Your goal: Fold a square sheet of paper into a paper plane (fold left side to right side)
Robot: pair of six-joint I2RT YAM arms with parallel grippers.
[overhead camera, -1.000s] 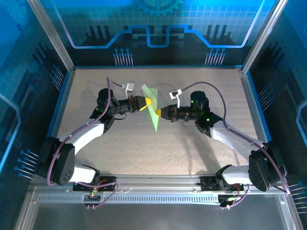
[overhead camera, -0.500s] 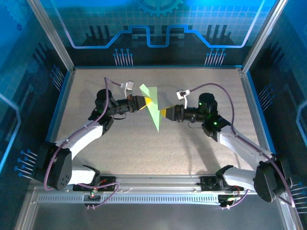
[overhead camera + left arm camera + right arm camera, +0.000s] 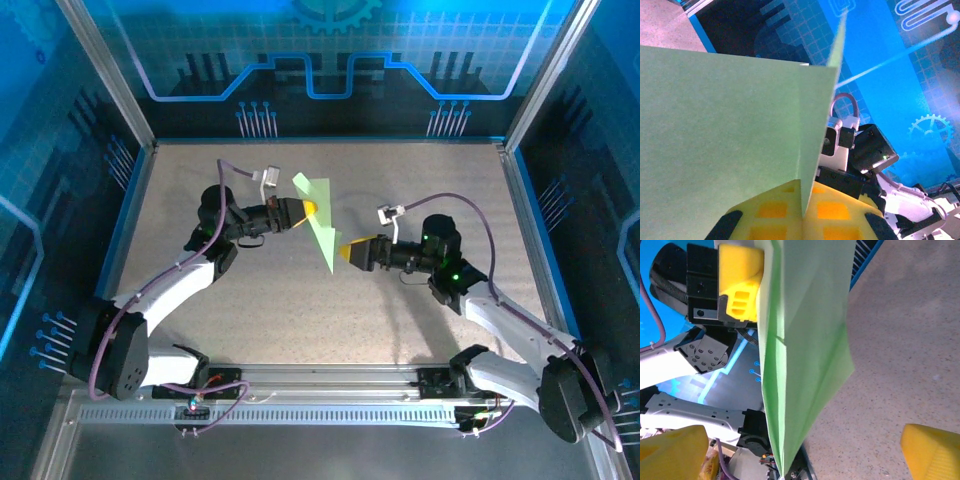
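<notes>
The left tool (image 3: 308, 209) is clamped shut on the paper plane (image 3: 320, 226), gripping it near its upper end and holding it up in the air above the middle of the speckled surface (image 3: 250, 310). From the top view the pale green plane is a slim, pointed shape standing almost on edge, with its wide end toward the far side and its narrow tip toward the near side. In the left wrist view the yellow fingers (image 3: 840, 216) press together at the bottom of the picture. A folded edge of the plane (image 3: 730, 130) runs straight down into the seam between them, and a broad flat layer spreads off to the left. The right tool (image 3: 347, 251) stands with its jaws wide apart, just beside the plane's lower tip and holding nothing. In the right wrist view its two yellow fingers (image 3: 932, 456) sit at opposite bottom corners. The plane (image 3: 805, 340) hangs between and beyond them, showing layered folds that taper to a point at the bottom. The left tool's yellow finger (image 3: 740, 282) pinches the plane's upper edge at top left.
</notes>
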